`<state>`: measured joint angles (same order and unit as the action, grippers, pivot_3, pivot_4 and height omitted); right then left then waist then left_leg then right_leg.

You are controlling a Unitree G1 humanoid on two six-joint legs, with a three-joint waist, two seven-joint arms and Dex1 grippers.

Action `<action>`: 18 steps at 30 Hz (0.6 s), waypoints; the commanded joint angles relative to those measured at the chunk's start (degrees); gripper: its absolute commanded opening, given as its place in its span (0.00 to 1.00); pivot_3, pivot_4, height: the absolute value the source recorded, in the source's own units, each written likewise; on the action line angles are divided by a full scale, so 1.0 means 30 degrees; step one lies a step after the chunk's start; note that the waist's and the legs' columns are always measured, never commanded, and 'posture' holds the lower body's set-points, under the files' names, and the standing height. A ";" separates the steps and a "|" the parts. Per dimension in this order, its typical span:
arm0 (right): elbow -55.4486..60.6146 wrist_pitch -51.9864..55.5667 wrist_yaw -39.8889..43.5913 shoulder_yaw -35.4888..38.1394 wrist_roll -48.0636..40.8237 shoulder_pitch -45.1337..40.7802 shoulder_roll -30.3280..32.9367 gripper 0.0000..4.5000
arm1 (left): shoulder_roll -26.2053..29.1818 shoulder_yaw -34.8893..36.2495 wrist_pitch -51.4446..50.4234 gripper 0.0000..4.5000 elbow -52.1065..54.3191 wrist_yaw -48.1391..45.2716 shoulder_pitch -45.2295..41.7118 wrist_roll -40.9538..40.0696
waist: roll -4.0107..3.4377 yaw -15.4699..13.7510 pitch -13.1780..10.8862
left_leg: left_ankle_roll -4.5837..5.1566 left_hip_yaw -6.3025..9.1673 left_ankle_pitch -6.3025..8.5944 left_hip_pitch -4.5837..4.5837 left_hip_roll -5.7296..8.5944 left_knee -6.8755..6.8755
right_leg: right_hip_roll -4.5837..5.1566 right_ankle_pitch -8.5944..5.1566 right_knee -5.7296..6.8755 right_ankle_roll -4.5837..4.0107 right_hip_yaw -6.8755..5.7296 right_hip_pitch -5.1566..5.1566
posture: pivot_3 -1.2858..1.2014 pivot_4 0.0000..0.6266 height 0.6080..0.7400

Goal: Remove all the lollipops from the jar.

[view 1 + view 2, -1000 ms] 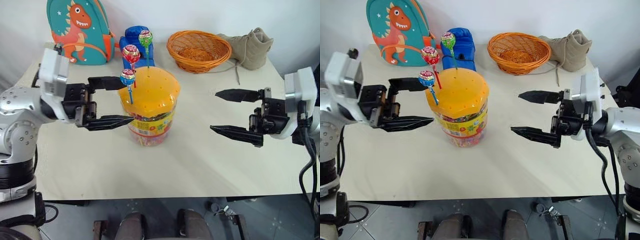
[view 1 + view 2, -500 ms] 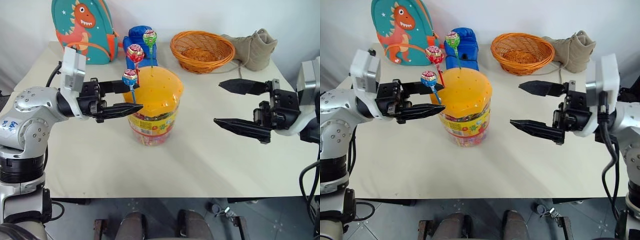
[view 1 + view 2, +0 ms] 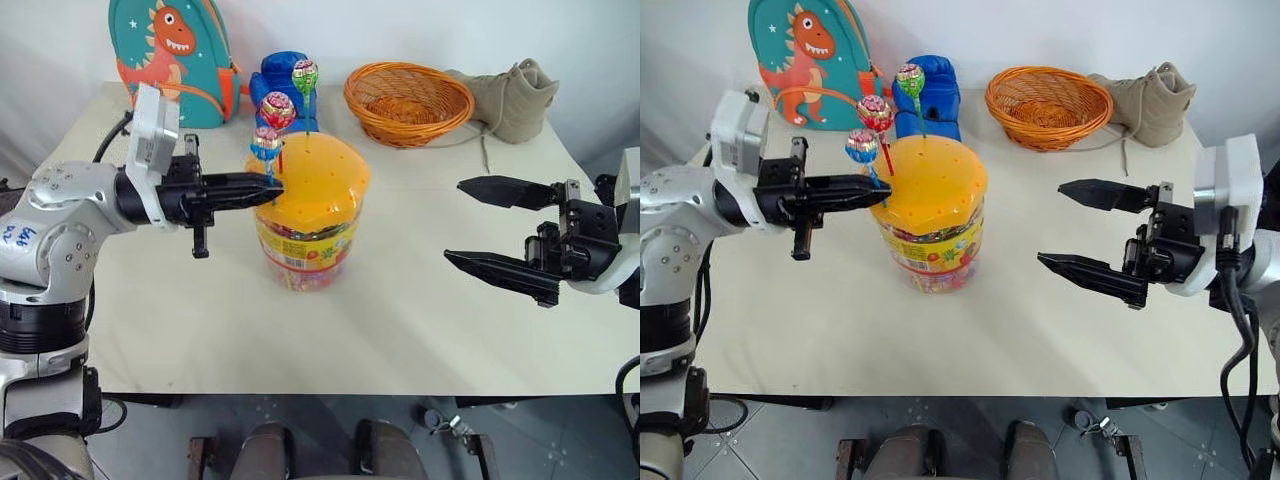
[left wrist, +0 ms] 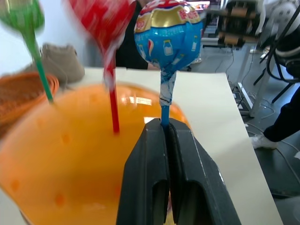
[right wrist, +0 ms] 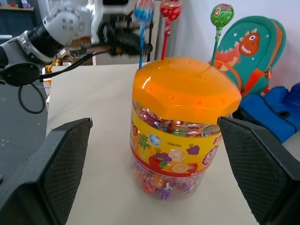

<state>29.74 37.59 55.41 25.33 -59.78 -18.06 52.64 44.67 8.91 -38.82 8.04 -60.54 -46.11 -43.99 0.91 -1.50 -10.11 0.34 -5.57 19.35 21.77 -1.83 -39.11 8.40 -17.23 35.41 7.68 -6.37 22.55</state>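
From the head camera, the clear plastic jar with the orange domed lid and yellow-red label (image 3: 309,215) stands near the middle of the pale table (image 3: 400,320). Three small wrapped lollipops rise on thin sticks from holes in the lid: the blue lollipop (image 3: 266,143) nearest the left arm, the red-pink lollipop (image 3: 277,109) behind it, and the green lollipop (image 3: 304,76) farthest back. The left gripper (image 3: 268,184) reaches in level from the left, its black fingers pressed together on the blue lollipop's stick just above the lid. The right gripper (image 3: 481,226) hangs well apart from the jar on the right, its two fingers spread wide with nothing between them. At the back of the table sit a teal dinosaur backpack (image 3: 172,55), a blue boxing glove (image 3: 279,80), an orange wicker basket (image 3: 409,101) and a beige suede boot (image 3: 516,96).

The left wrist view shows the two black fingers (image 4: 150,178) closed on the blue stick, the blue wrapped head (image 4: 168,36) standing just above them, the red-pink stick (image 4: 112,98) and green stick (image 4: 41,75) set in the lid beyond.

The right wrist view looks between its spread fingers (image 5: 49,164) at the jar (image 5: 180,136), with the left gripper (image 5: 140,47) clamped at the blue stick on the far side.
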 commanded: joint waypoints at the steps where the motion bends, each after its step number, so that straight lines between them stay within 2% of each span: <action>1: 0.0359 -0.0355 0.0073 0.0873 -0.0313 0.0006 0.0347 1.00 | -0.0411 0.1512 -0.0604 0.01 0.0173 0.1249 -0.1168 -0.1457 | 0.0000 0.0022 0.0000 | 0.0000 0.0008 0.0000 0.0005 -0.0001 -0.0003 | 0.0000 0.0000 -0.0002 0.0000 -0.0006 0.0000 | 0.52 0.24 1.00; 5: 0.0236 -0.0290 0.0225 0.1009 -0.0366 -0.0061 0.0573 1.00 | -0.0181 0.2991 -0.1898 0.01 0.0313 0.2677 -0.1532 -0.2898 | -0.0003 0.0085 -0.0002 | -0.0001 0.0034 -0.0001 0.0005 -0.0006 -0.0002 | 0.0000 0.0000 0.0000 0.0000 -0.0008 0.0005 | 0.52 0.24 1.00; 9: 0.0132 -0.0285 0.0427 0.1075 -0.0351 0.0057 0.0732 1.00 | 0.1188 0.3775 -0.2759 0.01 0.0020 0.2943 -0.0731 -0.2861 | -0.0004 0.0107 -0.0003 | -0.0001 0.0049 -0.0001 0.0004 -0.0011 0.0000 | -0.0007 0.0000 0.0000 0.0000 -0.0004 0.0011 | 0.52 0.24 1.00; 13: -0.0372 -0.0433 0.0766 0.0566 0.0035 -0.0228 0.0713 1.00 | 0.4164 0.3581 -0.3298 0.01 -0.1515 0.2326 0.1796 -0.0734 | -0.0015 0.0143 -0.0007 | -0.0001 0.0029 -0.0001 0.0000 -0.0006 0.0004 | -0.0008 0.0000 0.0000 0.0000 -0.0003 0.0010 | 0.52 0.24 1.00; 18: -0.0723 -0.0478 0.1224 0.0117 0.0271 -0.0580 0.0685 1.00 | 0.4938 0.3615 -0.3539 0.01 -0.2123 0.2577 0.4261 0.0192 | 0.0008 0.0001 -0.0030 | 0.0000 0.0013 0.0000 0.0013 -0.0007 0.0005 | -0.0012 -0.0001 -0.0005 -0.0002 -0.0002 0.0015 | 0.52 0.24 1.00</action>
<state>27.15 37.35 58.38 24.92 -58.94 -19.39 53.85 57.96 18.74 -49.52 1.59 -53.06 -34.49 -44.77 0.93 -1.50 -10.20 0.34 -5.50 19.35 21.85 -1.85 -39.10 8.37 -17.23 35.39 7.67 -6.39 22.60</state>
